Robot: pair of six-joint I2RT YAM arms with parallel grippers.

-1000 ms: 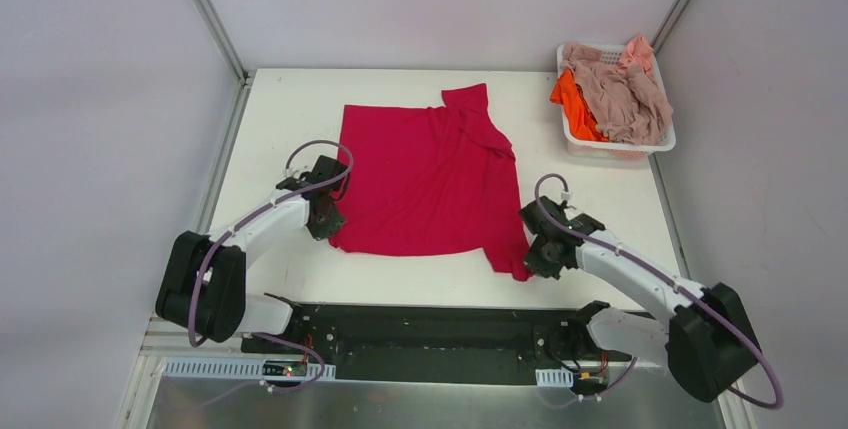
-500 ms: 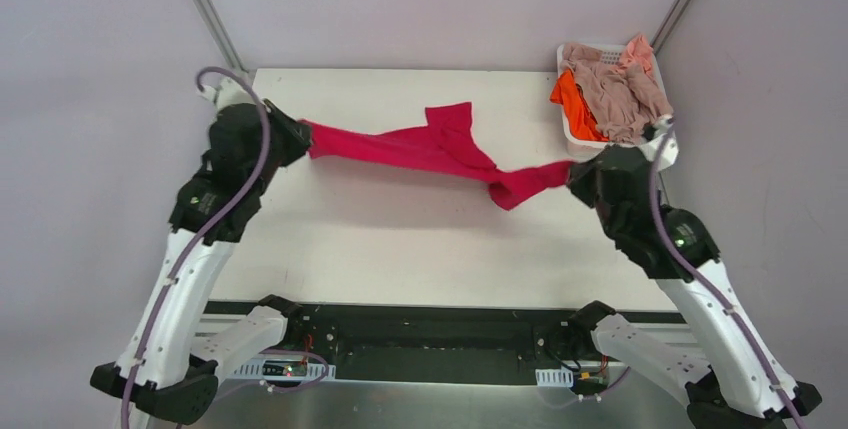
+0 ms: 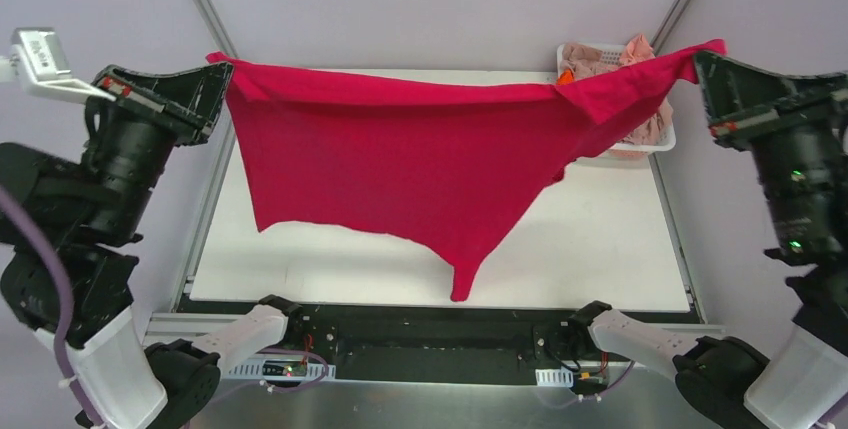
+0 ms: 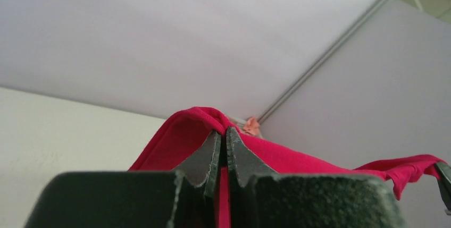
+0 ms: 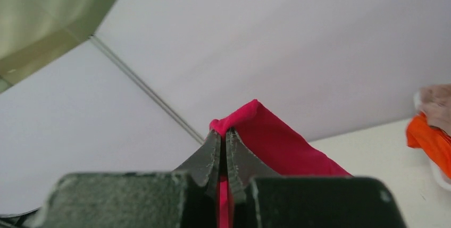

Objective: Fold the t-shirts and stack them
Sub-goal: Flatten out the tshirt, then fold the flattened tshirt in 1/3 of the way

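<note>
Since half a second ago we have swung both arms up, and the crimson t-shirt [image 3: 400,169], then a twisted rope slung low between them, now hangs as an open sheet.

The tabletop [image 3: 600,239] lies well below both claws. The shirt stretches from the left claw [image 3: 218,71] to the right claw [image 3: 703,53]. Its long axis runs claw to claw along the taut top edge. The body drops beneath that line, and a narrow tail of cloth hangs lowest, about midway between the claws. We cannot tell whether its tip clears the tabletop.

Below and just behind the right claw sits the white basket [image 3: 665,139], partly hidden by the shirt's corner. It holds the beige t-shirts [image 3: 600,57] and the orange t-shirt [image 3: 565,76].

In both wrist views the fingers are pressed together on a pinch of red cloth that bunches over their tips, so each claw grips one end of the top edge.

Neither arm is nearer, since each holds an end. We judge that laying the shirt flat depends on lowering both claws together so the edge stays level and spread.
</note>
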